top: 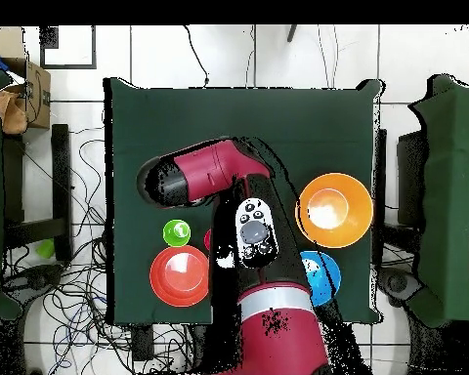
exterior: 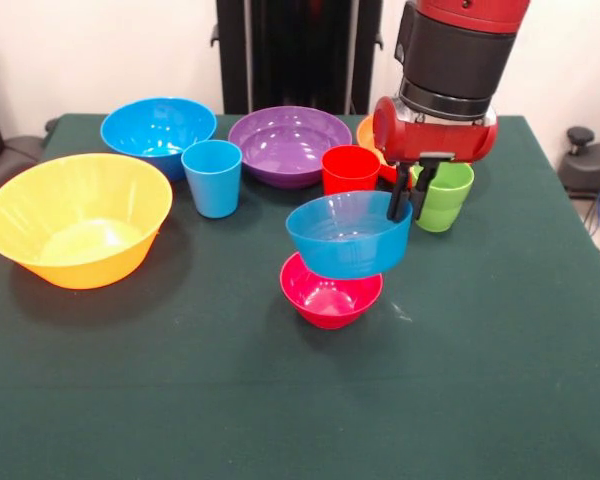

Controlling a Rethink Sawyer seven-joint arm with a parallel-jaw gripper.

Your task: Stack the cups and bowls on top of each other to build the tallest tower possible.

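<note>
Front view: claw (exterior: 404, 200) pinched rim of small glossy blue plastic bowl (exterior: 348, 236), held tilted just above small magenta plastic bowl (exterior: 330, 290) on green worktop (exterior: 280, 400). Tower barely begun; cups, remaining bowls still scattered, unstacked.

Arm (exterior: 450, 60) vertical, wrist down; jaws shut on small blue bowl (exterior: 348, 236) rim.

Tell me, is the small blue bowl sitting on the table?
No. The gripper holds the small blue bowl by its rim, lifted and tilted above the magenta bowl.
</note>
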